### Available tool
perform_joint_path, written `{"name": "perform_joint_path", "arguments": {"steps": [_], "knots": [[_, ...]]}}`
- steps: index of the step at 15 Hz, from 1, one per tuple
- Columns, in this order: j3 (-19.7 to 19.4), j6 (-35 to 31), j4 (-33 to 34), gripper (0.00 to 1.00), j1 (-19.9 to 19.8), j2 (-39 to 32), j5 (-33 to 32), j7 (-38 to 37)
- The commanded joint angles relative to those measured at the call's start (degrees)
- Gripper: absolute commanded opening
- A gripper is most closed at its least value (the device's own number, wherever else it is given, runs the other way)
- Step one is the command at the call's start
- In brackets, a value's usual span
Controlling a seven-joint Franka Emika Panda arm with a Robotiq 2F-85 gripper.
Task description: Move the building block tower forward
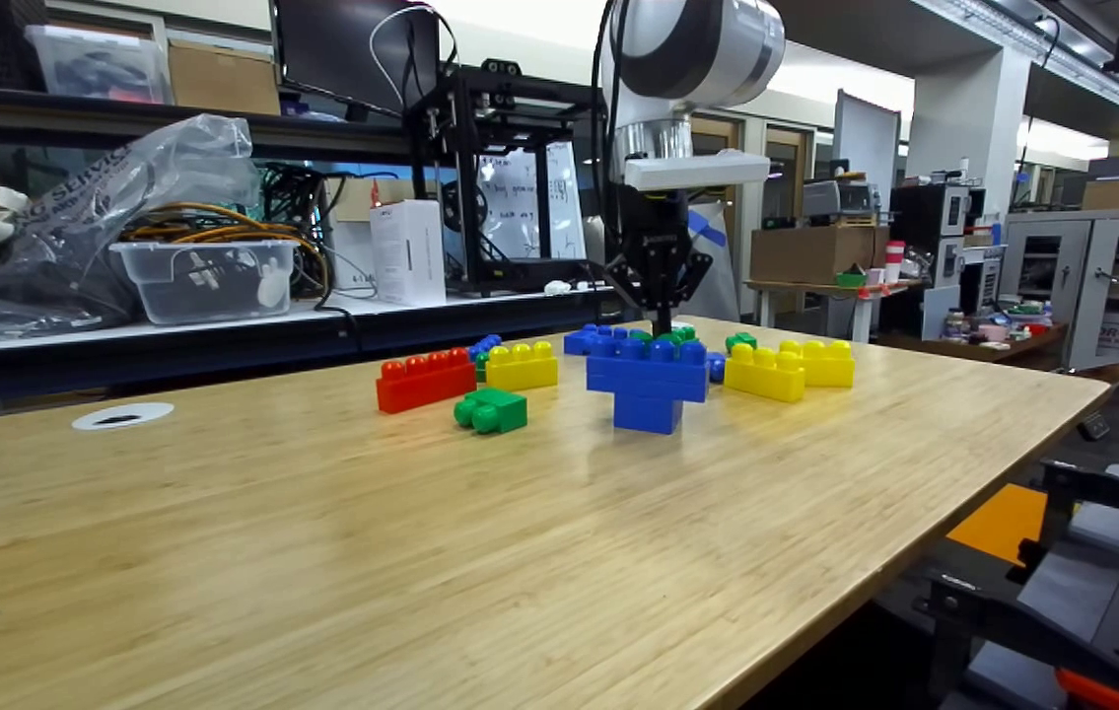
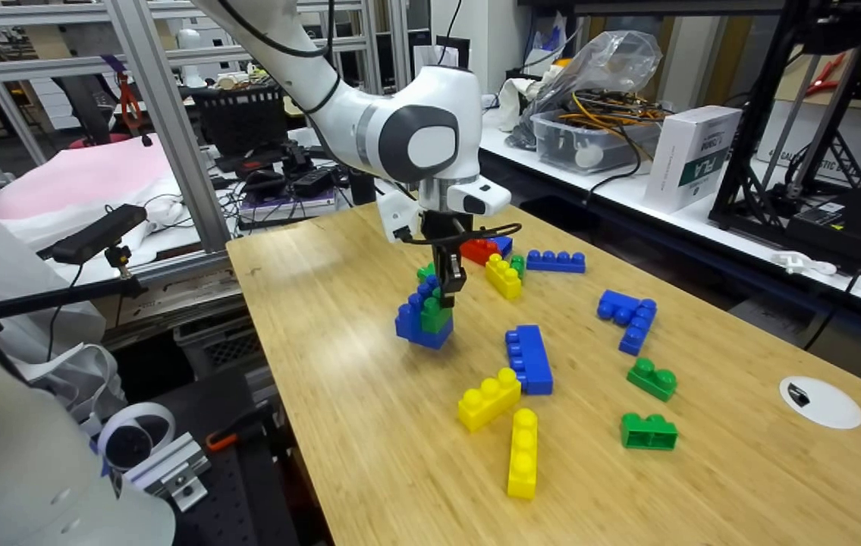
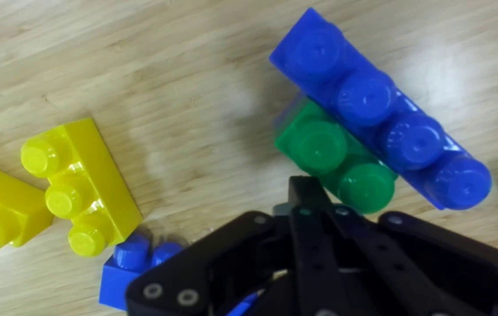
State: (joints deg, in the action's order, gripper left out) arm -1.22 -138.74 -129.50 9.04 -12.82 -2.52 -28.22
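Note:
The building block tower stands upright on the table. In an exterior view its wide blue four-stud brick (image 1: 646, 377) sits on a narrower blue brick. It also shows in an exterior view (image 2: 424, 334), with a green brick on its near side. In the wrist view the tower's blue top (image 3: 369, 103) lies at upper right, with two green studs beside it. My gripper (image 3: 303, 182) is shut and holds nothing. Its fingertips are right beside the green brick; I cannot tell if they touch. The gripper also shows in both exterior views (image 1: 662, 325) (image 2: 448, 294), partly behind the tower in one.
Two yellow bricks (image 2: 489, 400) (image 2: 523, 453) and a blue brick (image 2: 530, 360) lie near the tower. A red brick (image 1: 426, 382), another yellow brick (image 1: 522, 369) and a green brick (image 1: 492, 410) lie off to one side. The table edge (image 2: 301, 447) runs near the tower.

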Motion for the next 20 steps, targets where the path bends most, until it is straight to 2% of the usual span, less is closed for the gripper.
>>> {"name": "perform_joint_path", "arguments": {"steps": [1,20], "knots": [[0.9,1.1,-2.5,0.00,-0.2,2.7,-0.7,-0.2],[4.8,1.3,-3.9,0.00,0.6,3.4,-0.2,0.9]]}}
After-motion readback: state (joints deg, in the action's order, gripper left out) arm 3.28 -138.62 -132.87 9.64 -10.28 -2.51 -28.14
